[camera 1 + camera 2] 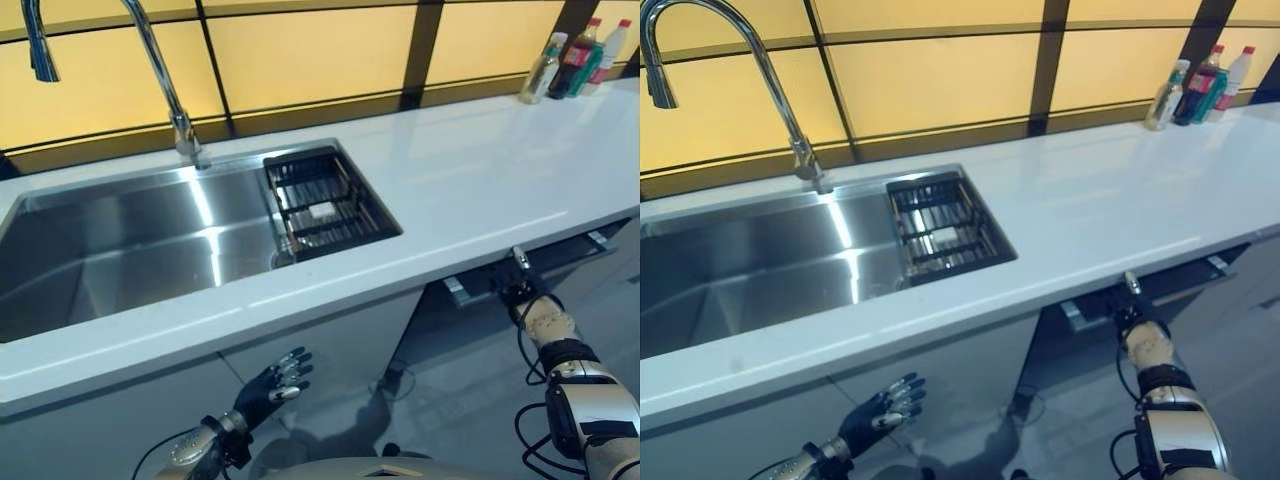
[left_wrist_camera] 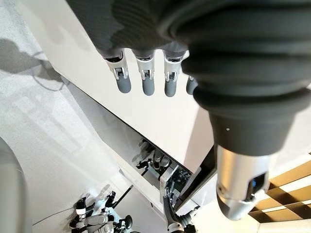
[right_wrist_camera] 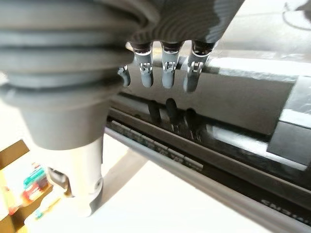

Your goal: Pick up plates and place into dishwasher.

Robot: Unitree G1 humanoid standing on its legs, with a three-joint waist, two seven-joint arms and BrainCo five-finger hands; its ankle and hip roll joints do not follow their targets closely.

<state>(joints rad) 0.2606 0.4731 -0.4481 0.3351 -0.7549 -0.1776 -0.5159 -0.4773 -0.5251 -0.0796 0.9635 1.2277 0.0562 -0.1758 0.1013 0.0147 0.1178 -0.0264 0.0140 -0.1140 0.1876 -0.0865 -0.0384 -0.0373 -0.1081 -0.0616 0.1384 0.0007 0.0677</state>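
Kitchen, white desk (image 1: 480,170) along a yellow panelled wall.

Sink (image 1: 130,250): steel, set into the desk, tall curved tap (image 1: 160,75) behind it. Black wire rack (image 1: 325,203) sits in its right end, with a small pale object lying in it, too small to name.

Bottles (image 1: 575,58): a cluster at the far right corner of the desk, upright, well apart from the sink.

Dishwasher (image 1: 1155,290): under the desk, right of the sink; its dark door stands ajar at the top edge, with a dark gap beneath the desk lip.

Right hand (image 1: 1147,340): at that top edge. In the right wrist view its fingers (image 3: 166,73) hang nearly straight just before the door's glossy black strip, where they are mirrored; they grip nothing that I can see.

Left hand (image 1: 275,382): low before the white cupboard front under the sink, fingers spread and relaxed, holding nothing.

Plates: none to be seen on the desk, in the sink or in either hand; whether any sit inside the dishwasher is hidden.

Handling, as a judgement: a plate would be stiff, smooth, slippery if wet, and breakable. Best taken at the rim, thumb above and fingers beneath, and lowered gently between the rack's wires on edge.
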